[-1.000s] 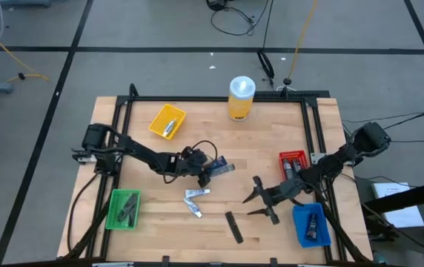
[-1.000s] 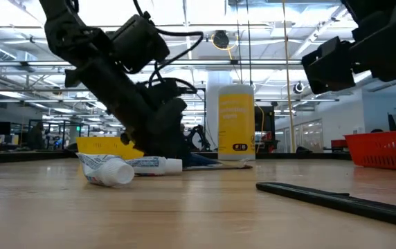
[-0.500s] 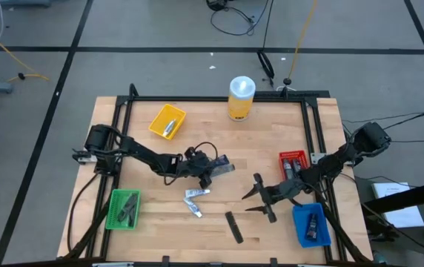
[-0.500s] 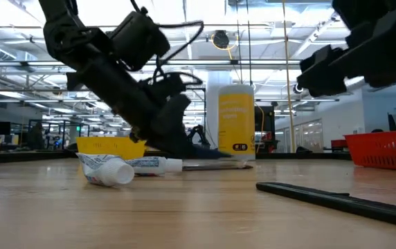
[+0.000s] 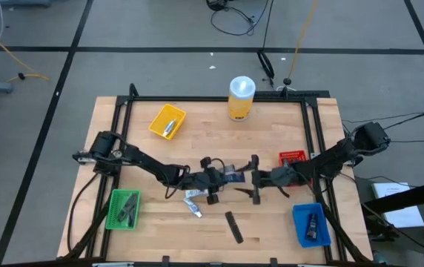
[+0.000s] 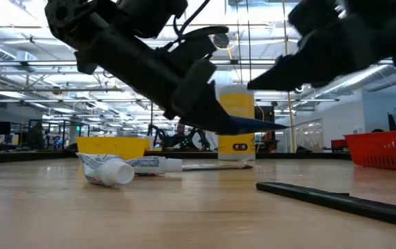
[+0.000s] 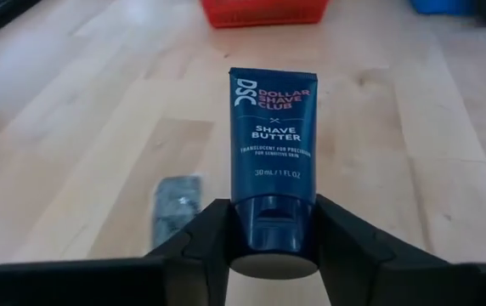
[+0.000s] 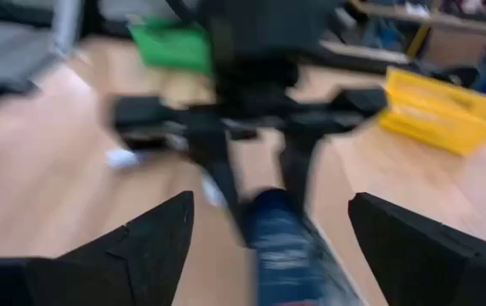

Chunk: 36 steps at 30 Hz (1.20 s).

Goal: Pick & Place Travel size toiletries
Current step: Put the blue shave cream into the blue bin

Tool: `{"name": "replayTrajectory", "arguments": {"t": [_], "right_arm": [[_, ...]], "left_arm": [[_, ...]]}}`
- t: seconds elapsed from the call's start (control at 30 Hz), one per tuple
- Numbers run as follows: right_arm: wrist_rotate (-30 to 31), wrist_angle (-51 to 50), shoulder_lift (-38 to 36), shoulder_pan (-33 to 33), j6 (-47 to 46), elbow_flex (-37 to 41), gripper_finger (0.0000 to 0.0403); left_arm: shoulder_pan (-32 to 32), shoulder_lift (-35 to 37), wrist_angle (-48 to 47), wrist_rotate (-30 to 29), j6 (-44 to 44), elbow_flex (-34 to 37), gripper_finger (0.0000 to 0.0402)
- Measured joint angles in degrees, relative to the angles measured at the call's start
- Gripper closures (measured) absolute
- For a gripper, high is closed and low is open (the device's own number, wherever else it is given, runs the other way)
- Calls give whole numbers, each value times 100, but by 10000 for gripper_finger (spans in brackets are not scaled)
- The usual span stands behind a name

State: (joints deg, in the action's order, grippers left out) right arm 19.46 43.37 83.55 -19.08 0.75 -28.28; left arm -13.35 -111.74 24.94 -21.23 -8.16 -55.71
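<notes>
While the left tool [image 5: 219, 178] grips the blue tube [image 7: 270, 178] by its cap above mid-table [image 5: 271, 141], the right tool [image 5: 254, 178] faces it, fingers spread wide, likely for a handover.

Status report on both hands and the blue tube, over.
Left hand shut on blue shave butter tube, lifted off table. Right hand open, facing the tube's far end. That end between its fingers.
</notes>
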Motion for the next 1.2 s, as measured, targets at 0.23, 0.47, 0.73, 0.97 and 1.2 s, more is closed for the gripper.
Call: {"name": "replayTrajectory", "arguments": {"t": [0.23,0.47,0.73,0.97,1.2], "right_arm": [[-399,-893,7,304,-96,-165,97],[-456,-964,250,289,-108,-167,111],[-149,-636,547,287,-50,-213,135],[-188,-671,538,285,-48,-213,200],[-472,-827,538,280,-172,-213,297]], "left_arm": [[-115,-232,5,-5,358,-349,276],[-109,-229,29,-31,282,-394,265],[-110,-227,21,-35,139,-397,269],[-107,-227,16,-58,118,-397,265],[-111,-165,-26,107,164,-397,236]]}}
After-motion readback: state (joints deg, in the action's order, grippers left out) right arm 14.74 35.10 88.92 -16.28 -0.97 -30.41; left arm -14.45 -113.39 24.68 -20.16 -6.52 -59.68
